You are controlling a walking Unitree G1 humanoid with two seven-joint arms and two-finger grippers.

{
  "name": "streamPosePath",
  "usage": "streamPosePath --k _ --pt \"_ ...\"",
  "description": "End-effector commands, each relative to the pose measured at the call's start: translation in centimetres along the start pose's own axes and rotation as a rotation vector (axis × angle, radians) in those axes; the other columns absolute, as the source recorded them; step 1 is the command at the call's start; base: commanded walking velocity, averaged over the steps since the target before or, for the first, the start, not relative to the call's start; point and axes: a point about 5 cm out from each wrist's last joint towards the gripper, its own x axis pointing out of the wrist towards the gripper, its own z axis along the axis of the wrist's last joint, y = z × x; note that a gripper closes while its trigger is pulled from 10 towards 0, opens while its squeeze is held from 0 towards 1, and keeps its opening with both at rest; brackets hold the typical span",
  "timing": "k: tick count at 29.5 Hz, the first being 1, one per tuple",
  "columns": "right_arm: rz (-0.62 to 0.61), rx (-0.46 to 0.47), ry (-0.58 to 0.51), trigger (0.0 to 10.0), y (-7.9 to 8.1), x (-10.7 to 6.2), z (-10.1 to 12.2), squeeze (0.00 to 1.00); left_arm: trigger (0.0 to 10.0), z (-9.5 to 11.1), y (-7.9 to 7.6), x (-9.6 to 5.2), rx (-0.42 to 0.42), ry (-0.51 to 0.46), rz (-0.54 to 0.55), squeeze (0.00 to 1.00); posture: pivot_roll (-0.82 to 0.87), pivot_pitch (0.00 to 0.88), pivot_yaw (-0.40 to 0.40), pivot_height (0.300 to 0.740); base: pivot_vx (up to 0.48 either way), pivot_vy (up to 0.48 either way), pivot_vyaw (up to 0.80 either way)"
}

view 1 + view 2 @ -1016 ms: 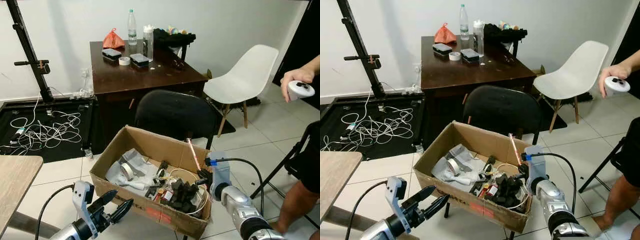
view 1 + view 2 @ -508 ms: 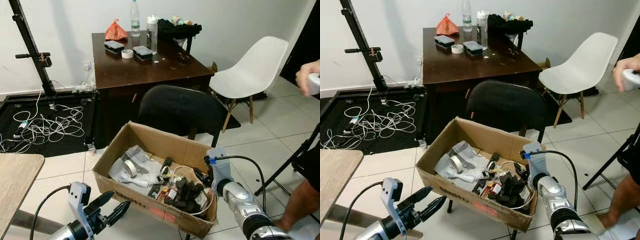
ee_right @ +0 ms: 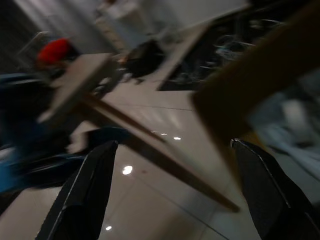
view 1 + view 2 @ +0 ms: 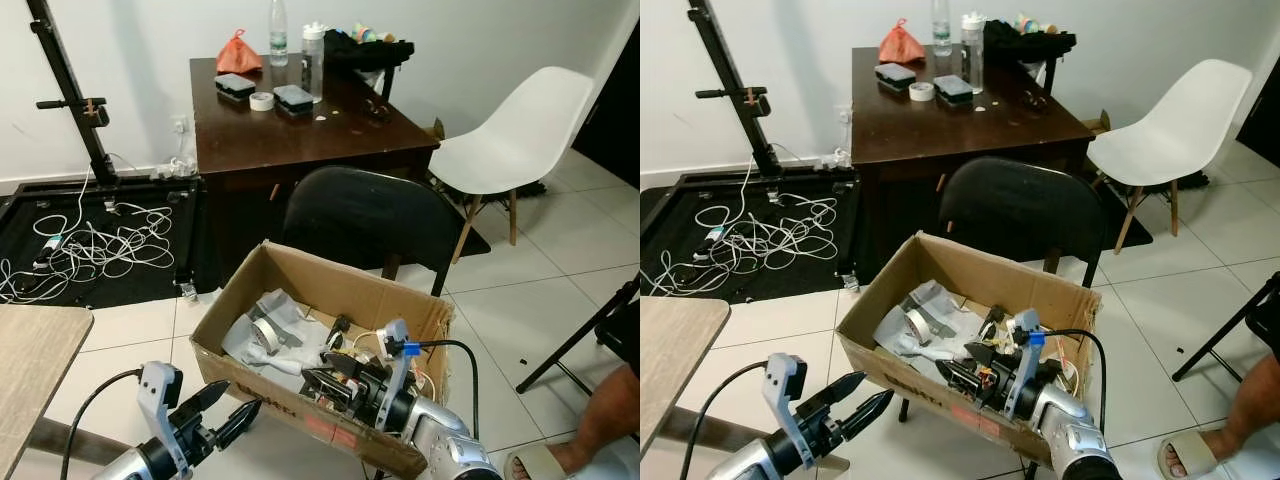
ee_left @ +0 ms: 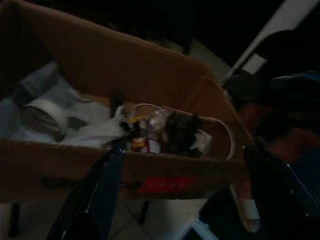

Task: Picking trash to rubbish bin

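Observation:
An open cardboard box [image 4: 330, 277] stands in front of me with trash in it: grey and white plastic [image 4: 250, 350], a tape roll [image 4: 263, 333], white wire and dark scraps. My right gripper [image 4: 318, 386] reaches across the box's near right part, low over the dark scraps. Its fingers [image 3: 82, 192] point to my left and are open with nothing between them. My left gripper [image 4: 243, 397] hangs open outside the box, just below its front left wall. The left wrist view looks into the box [image 5: 150, 70].
A black chair [image 4: 360, 215] is right behind the box, with a dark desk [image 4: 300, 125] beyond it and a white chair [image 4: 510, 135] to the right. Cables [image 4: 90, 245] lie on a black mat. A light table corner [image 4: 30, 350] is near left. A person's sandalled foot [image 4: 545, 462] is at right.
My right gripper has swung from the box's right wall leftward over its contents. The person's hand with the controller has left the view. The camera has shifted slightly.

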Motion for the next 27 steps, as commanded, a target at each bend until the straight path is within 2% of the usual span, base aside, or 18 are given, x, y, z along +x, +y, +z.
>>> streamPosePath --k 1,5,7,8,10,13,14,16,18,20,22,23,27 --pt "0.074 0.038 0.053 10.0 0.9 -0.1 -1.4 0.0 10.0 -1.2 0.3 -0.7 -0.014 0.066 0.035 0.0 -0.06 0.177 0.019 0.74 0.0 0.0 0.0" --pt "0.082 0.029 0.085 10.0 1.0 -0.1 -1.9 0.0 10.0 -1.7 0.5 -0.9 -0.032 0.084 0.052 0.0 -0.06 0.171 0.022 0.74 0.0 0.0 0.0" --pt "0.053 0.006 0.169 10.0 0.8 0.0 -3.0 0.0 10.0 -3.0 1.1 -1.7 -0.078 0.139 0.116 0.0 -0.06 0.156 0.032 0.74 -0.142 0.0 0.0" --pt "0.053 0.006 0.169 10.0 0.8 0.0 -3.0 0.0 10.0 -3.0 1.1 -1.7 -0.078 0.139 0.116 0.0 -0.06 0.156 0.032 0.74 -0.285 0.0 0.0" --pt "0.013 -0.007 0.241 10.0 0.7 -0.3 -4.1 0.0 10.0 -4.2 1.7 -2.8 -0.117 0.185 0.183 0.0 -0.05 0.151 0.032 0.74 -0.317 0.0 0.0" --pt "-0.001 0.001 0.258 10.0 0.7 -0.4 -4.5 0.0 10.0 -4.5 1.9 -3.2 -0.13 0.197 0.203 0.0 -0.05 0.148 0.031 0.74 -0.326 0.0 0.0" --pt "-0.064 0.039 0.311 10.0 0.5 -1.3 -6.0 0.0 10.0 -5.3 1.9 -4.1 -0.156 0.226 0.23 0.0 -0.04 0.135 0.029 0.74 -0.356 0.0 0.0" --pt "-0.091 0.052 0.332 10.0 0.4 -1.6 -6.6 0.0 10.0 -5.6 1.9 -4.4 -0.162 0.237 0.238 0.0 -0.04 0.135 0.029 0.74 -0.356 0.0 0.0" --pt "-0.166 0.068 0.399 10.0 0.1 -2.6 -8.1 0.0 10.0 -6.1 2.0 -4.9 -0.176 0.25 0.262 0.0 -0.03 0.126 0.026 0.74 -0.356 0.0 0.0" --pt "-0.184 0.07 0.418 10.0 0.1 -2.8 -8.4 0.0 10.0 -6.2 2.0 -5.0 -0.18 0.251 0.269 0.0 -0.02 0.122 0.025 0.74 -0.356 0.0 0.0" --pt "-0.277 0.071 0.488 10.0 -0.1 -3.9 -9.9 0.0 10.0 -6.6 2.2 -5.4 -0.188 0.269 0.3 0.0 -0.02 0.117 0.022 0.74 -0.349 0.0 0.0" --pt "-0.277 0.071 0.488 10.0 -0.1 -3.9 -9.9 0.0 10.0 -6.6 2.2 -5.4 -0.188 0.269 0.3 0.0 -0.02 0.117 0.022 0.74 -0.349 0.0 0.0" --pt "-0.398 0.064 0.601 10.0 0.0 -5.9 -12.2 0.0 10.0 -7.7 2.1 -6.5 -0.226 0.301 0.342 0.0 -0.01 0.111 0.02 0.74 -0.345 0.0 0.0"
